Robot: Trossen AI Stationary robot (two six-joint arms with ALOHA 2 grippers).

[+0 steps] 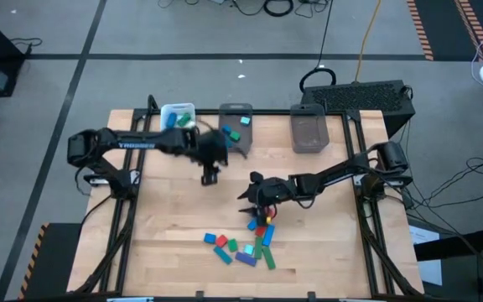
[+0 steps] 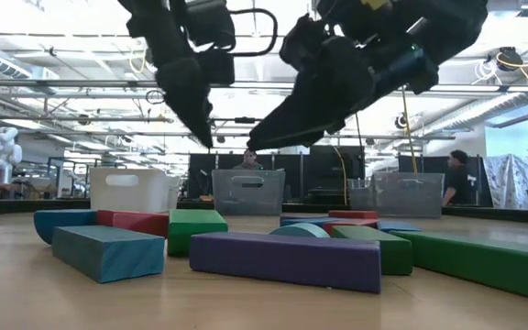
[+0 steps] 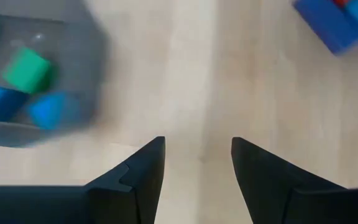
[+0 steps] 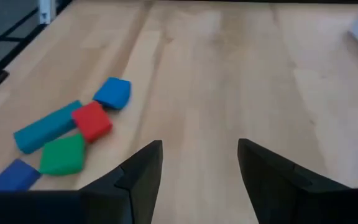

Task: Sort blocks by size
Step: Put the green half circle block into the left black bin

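The sorting is judged to be partway through, at a point between picks. A few blocks are already seen inside the white tray (image 1: pixel 177 111) and the middle grey bin (image 1: pixel 236 126) at the far edge of the counter (image 1: pixel 166 226); the grey bin on the right (image 1: pixel 307 127) appears to hold nothing that can be made out. The remaining blocks (image 1: pixel 243 245) are left in a loose cluster on the near part of the counter, among them a purple bar (image 2: pixel 287 258), a teal bar (image 2: pixel 106 250) and a long green bar (image 2: pixel 484 258).

The left gripper (image 1: pixel 210 176) is held above bare counter, just in front of the middle grey bin, with its fingers (image 3: pixel 143 171) spread and nothing between them; blue and green blocks are seen in that bin from the left wrist view. The right gripper (image 1: pixel 248 197) is poised just beyond the far end of the cluster, its fingers (image 4: pixel 143 171) likewise apart and empty, with a red block (image 4: pixel 92 121) and a small blue block (image 4: pixel 113 92) lying ahead and to one side.

The next move is judged to call for a single block at the cluster's edge to be chosen, the open fingers to be lowered around it across its narrow width, and neighbouring pieces to be left undisturbed. Since the blocks lie touching one another, an outer piece would be the easier one to take.
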